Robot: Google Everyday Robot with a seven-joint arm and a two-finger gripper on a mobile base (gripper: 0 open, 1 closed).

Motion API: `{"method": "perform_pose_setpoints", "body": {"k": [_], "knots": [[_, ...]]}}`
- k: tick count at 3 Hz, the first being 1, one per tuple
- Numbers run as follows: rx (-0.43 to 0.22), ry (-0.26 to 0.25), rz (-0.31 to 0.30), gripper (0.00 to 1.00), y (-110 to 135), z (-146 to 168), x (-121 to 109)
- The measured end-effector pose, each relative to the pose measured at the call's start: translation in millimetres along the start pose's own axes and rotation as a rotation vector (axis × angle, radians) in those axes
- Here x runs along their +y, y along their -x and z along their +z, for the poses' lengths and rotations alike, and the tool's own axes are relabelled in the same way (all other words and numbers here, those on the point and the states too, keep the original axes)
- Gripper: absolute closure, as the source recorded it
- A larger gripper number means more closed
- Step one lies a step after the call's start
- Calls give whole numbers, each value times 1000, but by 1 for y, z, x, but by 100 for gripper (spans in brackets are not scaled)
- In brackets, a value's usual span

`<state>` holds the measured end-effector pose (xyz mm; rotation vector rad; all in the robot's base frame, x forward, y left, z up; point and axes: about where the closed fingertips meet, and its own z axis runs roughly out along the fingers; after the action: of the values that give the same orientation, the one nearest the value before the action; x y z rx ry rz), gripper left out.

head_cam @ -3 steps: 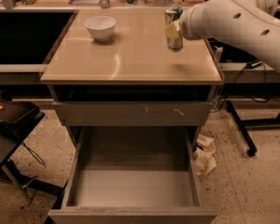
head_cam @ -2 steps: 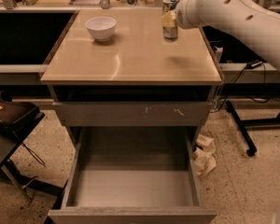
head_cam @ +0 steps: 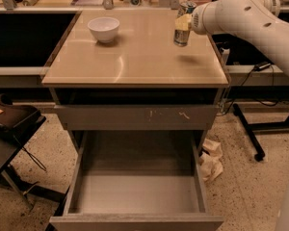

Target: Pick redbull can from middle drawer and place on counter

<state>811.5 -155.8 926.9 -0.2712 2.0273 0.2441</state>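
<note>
The redbull can point(head_cam: 182, 29), slim, silver and blue, hangs upright just above the back right part of the beige counter point(head_cam: 135, 57); its shadow lies on the slab below it. My gripper point(head_cam: 184, 23) is shut on the can's upper part, and the white arm reaches in from the right. The middle drawer point(head_cam: 137, 189) is pulled out at the bottom, and its grey floor is bare.
A white bowl point(head_cam: 104, 29) stands on the counter's back left. A shut grey drawer front with pale scratches point(head_cam: 135, 116) sits under the slab. Crumpled paper point(head_cam: 211, 160) lies on the floor to the right. A dark chair point(head_cam: 12, 126) stands at the left, and a black stand leg point(head_cam: 253, 138) at the right.
The gripper has kept hold of the can, drifting a little toward the back left and then back to the right over the counter's back right.
</note>
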Motion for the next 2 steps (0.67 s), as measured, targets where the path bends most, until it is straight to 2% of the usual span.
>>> {"method": "perform_pose_setpoints", "body": {"k": [1, 2], "knots": [[43, 36, 42, 100, -41, 1, 8], [79, 61, 36, 100, -73, 2, 17]]}}
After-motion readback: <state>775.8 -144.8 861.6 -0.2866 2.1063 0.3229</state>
